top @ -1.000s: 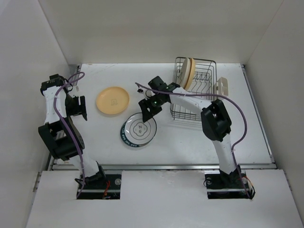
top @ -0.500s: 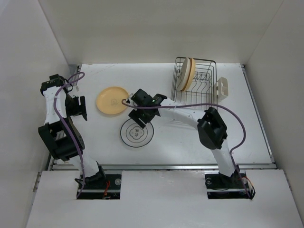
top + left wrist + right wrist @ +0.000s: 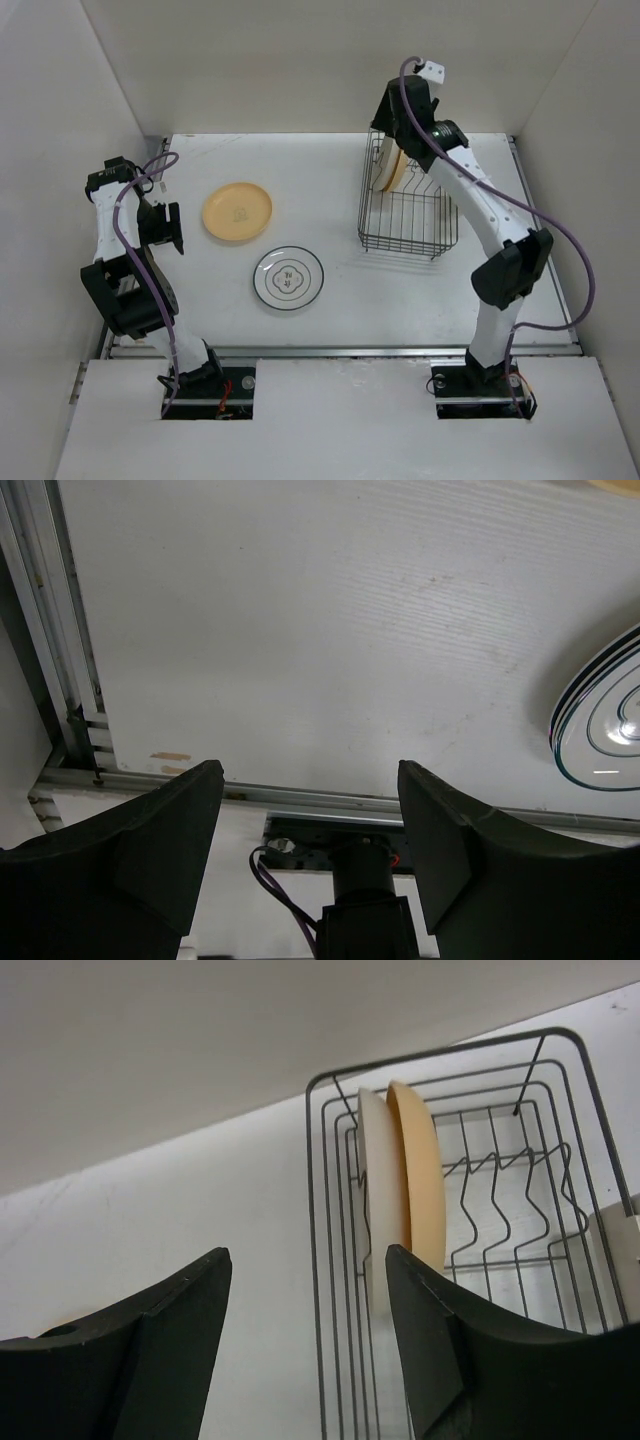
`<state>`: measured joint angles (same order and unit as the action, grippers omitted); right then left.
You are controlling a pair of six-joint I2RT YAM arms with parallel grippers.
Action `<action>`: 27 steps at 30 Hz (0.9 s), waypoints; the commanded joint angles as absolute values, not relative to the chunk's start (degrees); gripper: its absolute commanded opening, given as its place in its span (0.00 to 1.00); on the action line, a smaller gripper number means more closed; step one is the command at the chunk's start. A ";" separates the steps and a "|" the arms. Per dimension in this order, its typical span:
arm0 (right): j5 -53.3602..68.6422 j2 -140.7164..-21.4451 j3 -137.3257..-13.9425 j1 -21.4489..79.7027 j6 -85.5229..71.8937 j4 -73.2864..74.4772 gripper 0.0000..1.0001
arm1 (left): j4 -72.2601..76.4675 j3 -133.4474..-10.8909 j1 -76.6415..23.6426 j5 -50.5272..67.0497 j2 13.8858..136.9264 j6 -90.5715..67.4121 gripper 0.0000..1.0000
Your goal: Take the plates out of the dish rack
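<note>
You see a white table (image 3: 400, 290) in the middle of the frame. A plain white back wall (image 3: 300, 60) stands at the top, a left wall (image 3: 60, 100) and a right wall (image 3: 590, 120) at the sides. A metal rail (image 3: 340, 351) runs along the table's lower edge, with a white board (image 3: 340, 420) below. The light is even.

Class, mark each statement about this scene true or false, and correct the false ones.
1. The yellow plate and the ringed white plate lie flat on the table, outside the dish rack. True.
2. The dish rack is empty. False: a cream plate and an orange plate stand upright in it.
3. The right tool grips a plate. False: it is open and empty.
4. The left tool is open and holds nothing. True.
</note>
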<state>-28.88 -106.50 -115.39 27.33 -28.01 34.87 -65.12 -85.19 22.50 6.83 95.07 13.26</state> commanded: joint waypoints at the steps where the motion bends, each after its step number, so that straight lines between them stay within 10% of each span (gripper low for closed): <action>1: -37.60 -114.94 -124.15 28.39 -33.05 41.46 0.68 | -65.74 -84.81 22.32 6.86 91.85 13.62 0.68; 27: -38.33 -114.61 -118.48 21.62 -32.79 36.47 0.56 | -65.21 -84.81 22.32 6.86 92.37 13.62 0.68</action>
